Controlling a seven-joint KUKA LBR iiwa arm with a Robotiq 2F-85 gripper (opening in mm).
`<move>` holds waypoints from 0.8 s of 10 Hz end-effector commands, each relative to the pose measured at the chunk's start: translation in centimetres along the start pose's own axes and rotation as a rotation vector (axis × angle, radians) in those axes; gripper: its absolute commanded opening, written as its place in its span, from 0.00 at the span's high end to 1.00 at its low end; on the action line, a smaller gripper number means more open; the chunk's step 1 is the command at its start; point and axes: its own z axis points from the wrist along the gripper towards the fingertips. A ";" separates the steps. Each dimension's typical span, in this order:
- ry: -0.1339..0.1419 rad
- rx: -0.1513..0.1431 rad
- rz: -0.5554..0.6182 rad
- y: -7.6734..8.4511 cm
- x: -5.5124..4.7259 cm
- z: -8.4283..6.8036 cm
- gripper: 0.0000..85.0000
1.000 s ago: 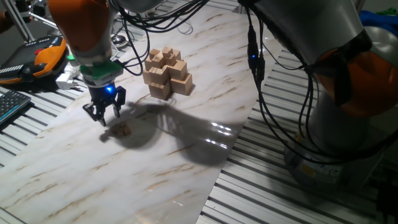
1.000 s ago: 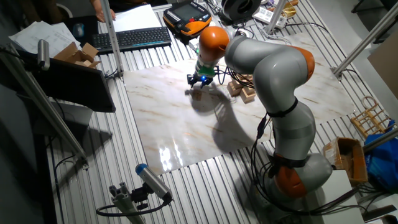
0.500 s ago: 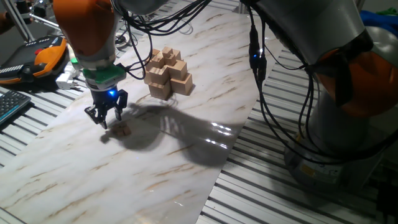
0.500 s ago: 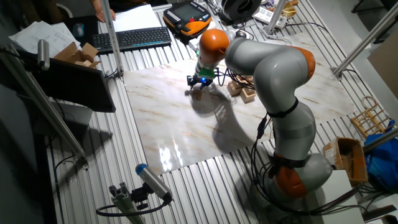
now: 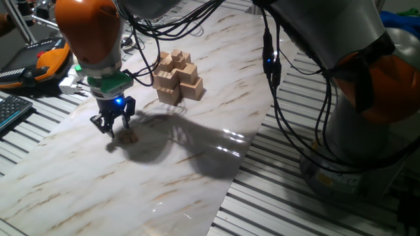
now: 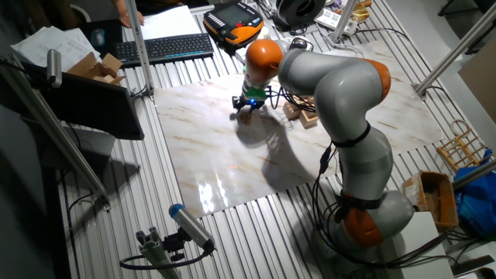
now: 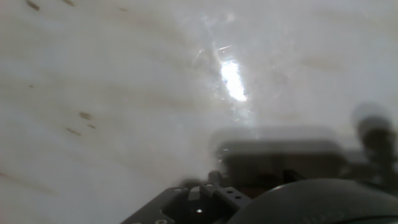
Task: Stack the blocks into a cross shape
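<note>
The tiered cross-shaped pile of light-tan wooden cubes stands far right of the black two-finger gripper, which has descended, jaws narrowly spread, around the tiny tan wooden block on the marble sheet; grasp likely imminent.

You have one tiered pile; one tiny block at its seven o'clock; one gripper.

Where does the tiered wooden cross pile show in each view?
One fixed view: cross pile, upper centre on the marble board, right of the pincer.
The other fixed view: cross pile, mostly hidden behind the arm.
Hand view: not in it.
Shared landmark: the marble board.
</note>
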 end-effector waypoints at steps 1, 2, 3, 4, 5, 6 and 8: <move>-0.003 0.000 0.000 0.0 0.2 0.1 0.40; -0.003 0.000 0.000 0.0 0.5 0.3 0.40; -0.004 -0.001 0.002 0.0 0.7 0.4 0.40; -0.004 0.004 0.000 0.0 0.7 0.3 0.40; -0.003 0.007 -0.003 0.0 0.7 0.3 0.60; -0.003 0.011 -0.008 0.0 0.6 0.3 0.60; -0.005 0.020 -0.020 0.0 0.6 0.4 0.60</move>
